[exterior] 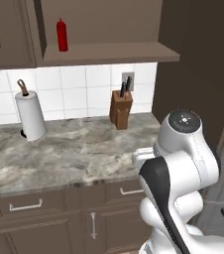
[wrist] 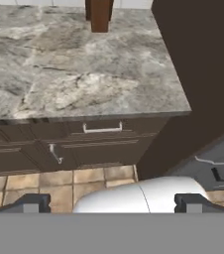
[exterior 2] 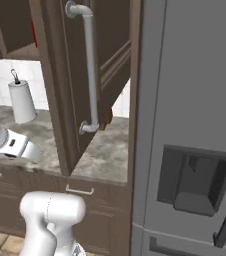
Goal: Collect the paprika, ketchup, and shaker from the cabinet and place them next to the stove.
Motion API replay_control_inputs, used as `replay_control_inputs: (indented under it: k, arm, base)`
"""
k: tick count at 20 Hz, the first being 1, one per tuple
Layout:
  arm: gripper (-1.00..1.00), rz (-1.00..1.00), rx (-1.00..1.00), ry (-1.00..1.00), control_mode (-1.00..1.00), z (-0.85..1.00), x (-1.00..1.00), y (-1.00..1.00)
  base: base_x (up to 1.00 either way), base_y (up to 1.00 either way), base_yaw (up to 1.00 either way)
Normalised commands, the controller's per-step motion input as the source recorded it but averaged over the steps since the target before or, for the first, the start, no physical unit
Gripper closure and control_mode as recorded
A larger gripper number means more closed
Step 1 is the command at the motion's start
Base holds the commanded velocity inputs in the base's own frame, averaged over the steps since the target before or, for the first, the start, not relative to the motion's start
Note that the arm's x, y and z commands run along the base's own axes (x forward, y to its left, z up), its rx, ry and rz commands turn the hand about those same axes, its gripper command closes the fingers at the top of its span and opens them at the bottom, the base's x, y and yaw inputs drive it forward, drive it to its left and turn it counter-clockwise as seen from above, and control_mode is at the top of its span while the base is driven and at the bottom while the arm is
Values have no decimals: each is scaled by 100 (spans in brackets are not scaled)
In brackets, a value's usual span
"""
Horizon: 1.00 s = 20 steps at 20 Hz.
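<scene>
The ketchup (exterior: pixel 61 34), a slim red bottle, stands upright at the left end of the open shelf of the dark brown cabinet (exterior: pixel 109 52). The paprika, the shaker and the stove are out of view. In the hand view my gripper (wrist: pixel 111 204) is open, its two dark fingertips (wrist: pixel 32 203) set wide apart with nothing between them. It hangs in front of the counter edge, well below the shelf and to the ketchup's right, looking down at the marble counter (wrist: pixel 74 74) and the drawers.
A paper towel roll (exterior: pixel 30 115) and a wooden knife block (exterior: pixel 121 108) stand at the back of the counter. Drawers with silver handles (wrist: pixel 102 129) sit below it. A tall dark panel and a grey fridge (exterior 2: pixel 195 125) close off the right side.
</scene>
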Motion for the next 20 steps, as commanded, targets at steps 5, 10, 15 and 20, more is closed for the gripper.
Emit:
replay_control_inputs:
  k: [5,10,15,20]
  arm:
    - [-100,0,0,0,100,0,0,0]
    - [-100,0,0,0,100,0,0,0]
    - [-100,6,0,-8,-100,2,9,6]
    - [-100,30,0,-42,-100,31,39,26]
  base:
    - [94,36,5]
    - [73,49,12]
    - [50,30,17]
    - [0,0,0]
